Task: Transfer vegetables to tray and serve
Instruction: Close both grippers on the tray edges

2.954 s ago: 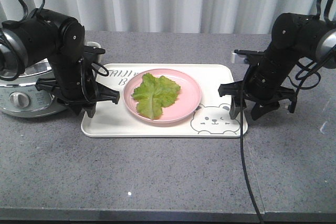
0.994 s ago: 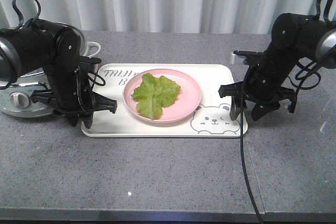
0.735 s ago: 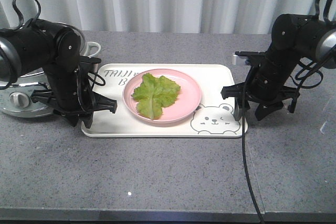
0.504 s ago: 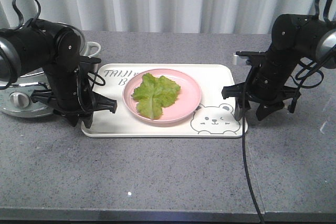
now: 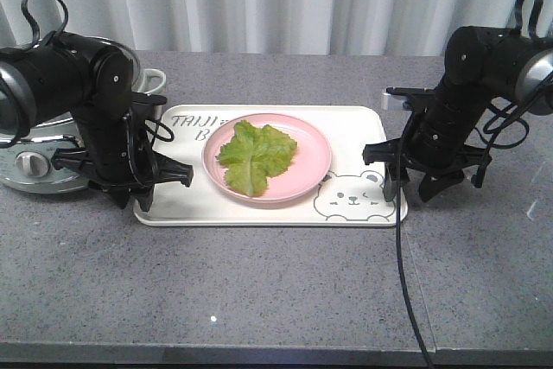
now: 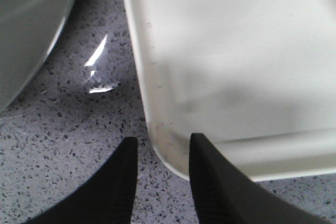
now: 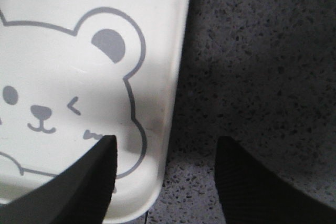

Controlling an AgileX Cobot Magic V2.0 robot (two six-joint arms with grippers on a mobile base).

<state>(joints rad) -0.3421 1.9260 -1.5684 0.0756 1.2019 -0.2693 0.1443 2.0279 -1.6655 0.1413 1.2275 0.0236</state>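
The vegetables, one crinkled green lettuce leaf (image 5: 253, 153), lie on a round pink plate (image 5: 311, 157) that stands on the cream-white tray (image 5: 350, 131). My left gripper (image 5: 141, 199) points down at the tray's left front corner. In the left wrist view this gripper (image 6: 160, 142) is open, with the tray rim (image 6: 168, 145) between its fingers. My right gripper (image 5: 406, 189) hangs at the tray's right edge. The right wrist view shows it (image 7: 167, 141) open astride the rim (image 7: 173, 103), one finger over the bear print (image 7: 63, 77), the other over the counter.
A silver rice cooker (image 5: 30, 166) stands just left of my left arm. A black cable (image 5: 402, 257) runs from the right arm down across the grey speckled counter (image 5: 259, 283) to its front edge. Curtains hang behind.
Over three seconds my left arm has sunk and shifted slightly left to the tray's left rim. The right gripper has nudged a little along the right rim. Tray, plate and leaf have stayed put.
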